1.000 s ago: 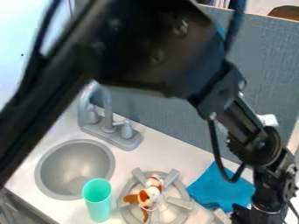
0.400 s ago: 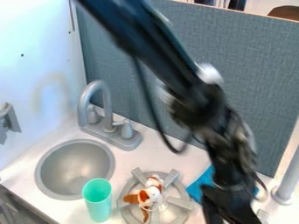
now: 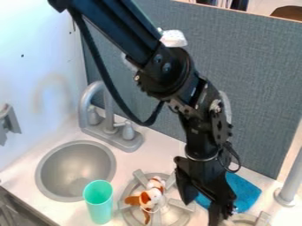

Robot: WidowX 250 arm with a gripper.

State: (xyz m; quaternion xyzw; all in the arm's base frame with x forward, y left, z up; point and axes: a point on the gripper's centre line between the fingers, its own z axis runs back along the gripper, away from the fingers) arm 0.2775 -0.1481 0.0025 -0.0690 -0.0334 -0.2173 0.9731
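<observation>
At the lower right of the view hangs the black gripper [image 3: 201, 212], its two fingers apart and nothing seen between them but counter and a bit of cloth. A blue cloth [image 3: 243, 190] lies behind it, partly hidden by it. To its left, a brown and white plush dog [image 3: 152, 197] rests on the grey burner [image 3: 182, 204], not touching the gripper. Further left stands an upright turquoise cup [image 3: 99, 204], open at the top.
A round grey sink [image 3: 75, 170] is set in the white counter at the left, with a grey faucet [image 3: 109, 126] behind it. Part of a second burner [image 3: 263, 218] shows at the bottom right, near a grey post [image 3: 290, 181]. A grey-blue panel [image 3: 259, 88] stands behind.
The arm has swung from the right and upper front toward the left and back, and its gripper has come up beside the burner. Dog, cup and cloth have not moved.
</observation>
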